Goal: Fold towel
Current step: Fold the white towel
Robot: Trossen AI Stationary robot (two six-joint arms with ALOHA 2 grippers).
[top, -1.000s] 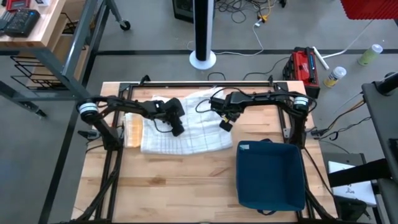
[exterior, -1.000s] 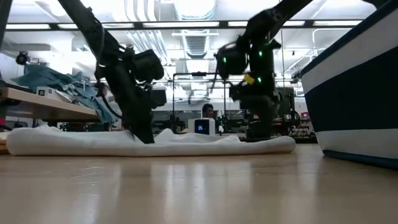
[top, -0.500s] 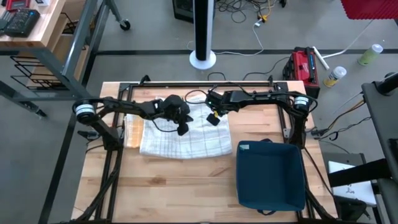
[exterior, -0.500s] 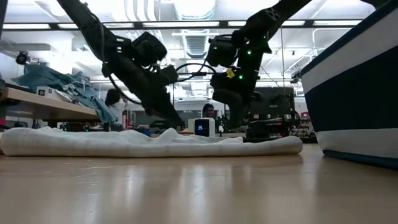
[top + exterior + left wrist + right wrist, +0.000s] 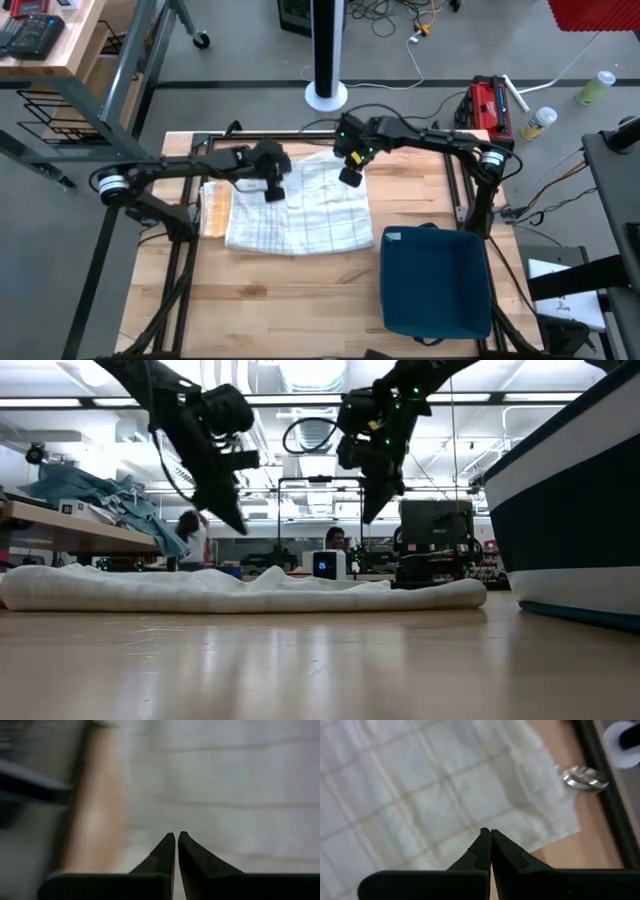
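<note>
The white towel [image 5: 300, 218] with thin grid lines lies flat on the wooden table [image 5: 290, 300]; in the low view the towel [image 5: 240, 588] is a low, long heap. My left gripper [image 5: 272, 192] hangs shut above the towel's far left part, well clear of it in the low view [image 5: 240, 528]. My right gripper [image 5: 350, 178] hangs shut above the towel's far right part, equally clear [image 5: 368, 515]. The left wrist view shows shut fingertips [image 5: 176, 836] over the cloth [image 5: 225, 785]. The right wrist view shows shut fingertips [image 5: 491, 832] over the cloth [image 5: 420, 785] near a towel corner [image 5: 570, 827].
A dark blue bin [image 5: 435, 280] stands at the table's near right, close to the towel's right edge; it fills the right of the low view [image 5: 580, 510]. A black frame [image 5: 330, 135] runs along the table's far edge. Bare wood lies near the front.
Both grippers have risen from the towel's surface, where their shut fingertips stood a second ago, and gone a little toward the far edge, tipping as they rose. The towel stays lying flat on the table.
</note>
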